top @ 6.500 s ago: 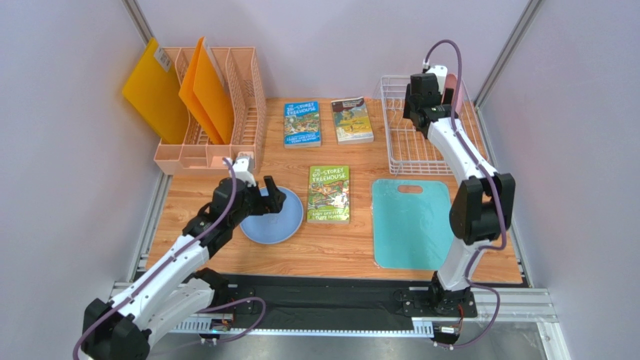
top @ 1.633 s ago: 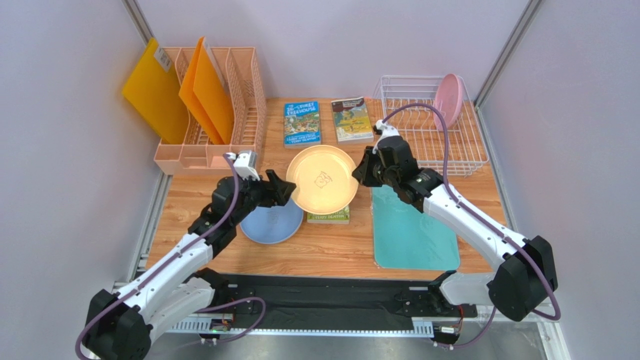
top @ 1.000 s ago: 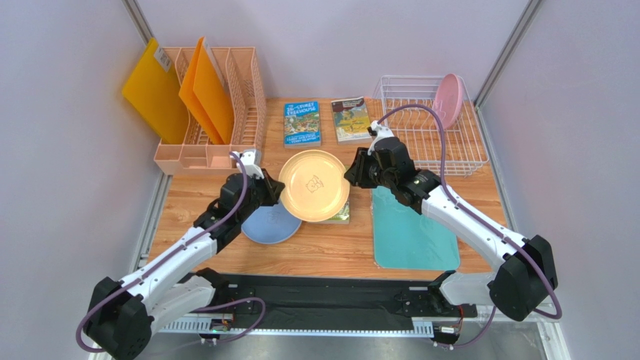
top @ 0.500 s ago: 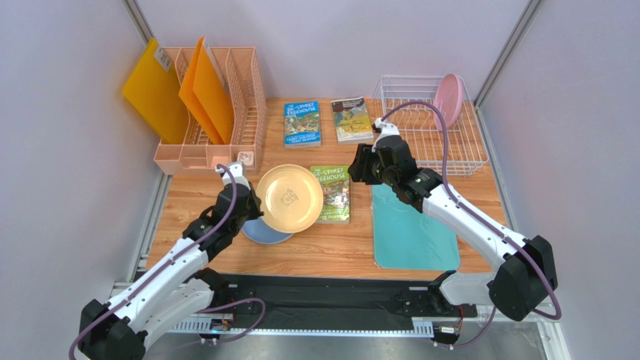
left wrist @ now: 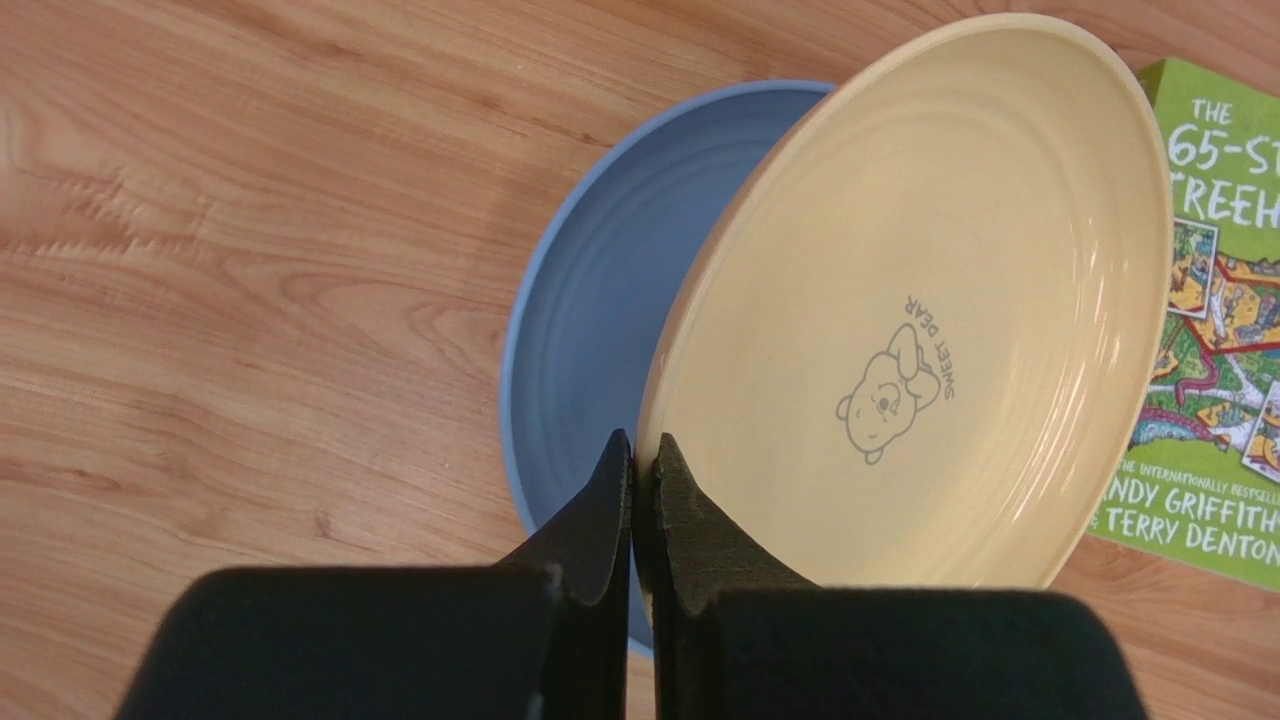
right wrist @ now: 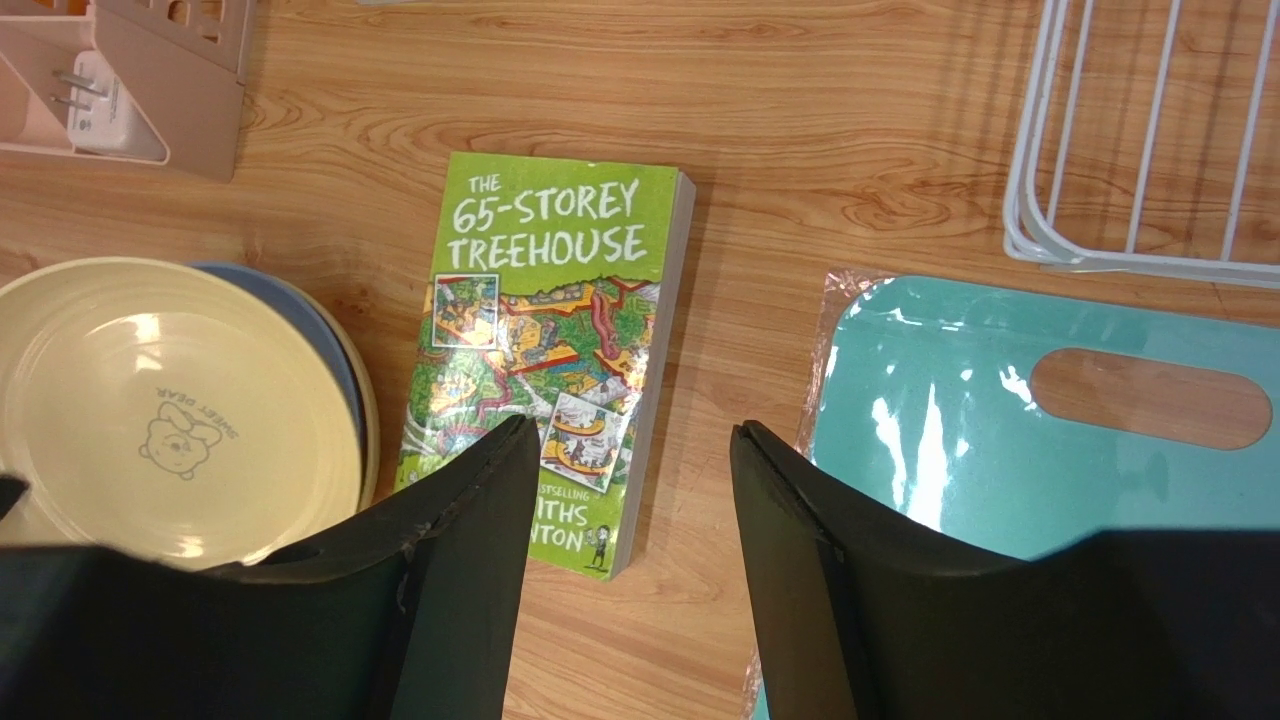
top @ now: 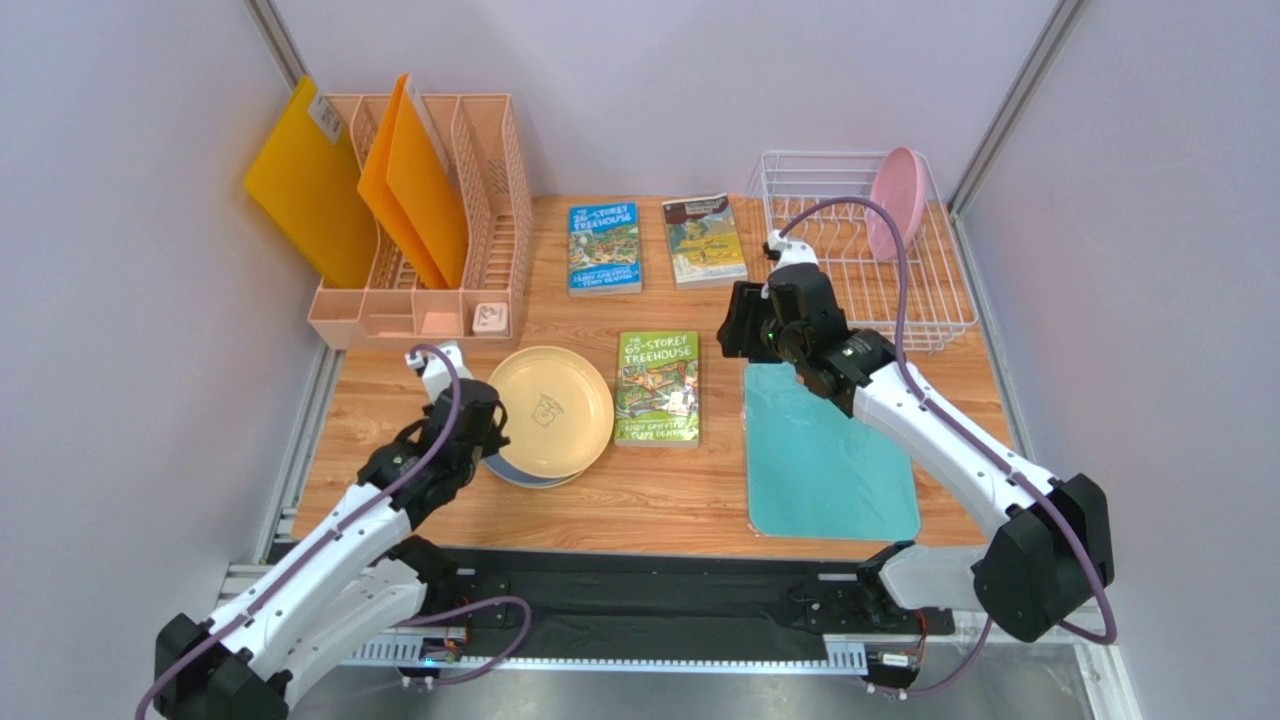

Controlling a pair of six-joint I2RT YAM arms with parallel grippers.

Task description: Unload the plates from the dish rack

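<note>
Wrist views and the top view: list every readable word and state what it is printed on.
"THE 65-STOREY TREEHOUSE": cover of the green book.
"NDY GRIFFITH" and "TERRY DENTON": same cover, cut off at the left wrist view's edge.
"SWEET BEAR": centre of the pale yellow plate, by a bear drawing.
"THE 26-STOREY TREEHOUSE": cover of the blue book.
Too small to read: the brown book, the tag on the orange folder.

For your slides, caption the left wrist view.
Left gripper pinches the yellow plate by its rim over the blue plate, green book alongside.
</note>
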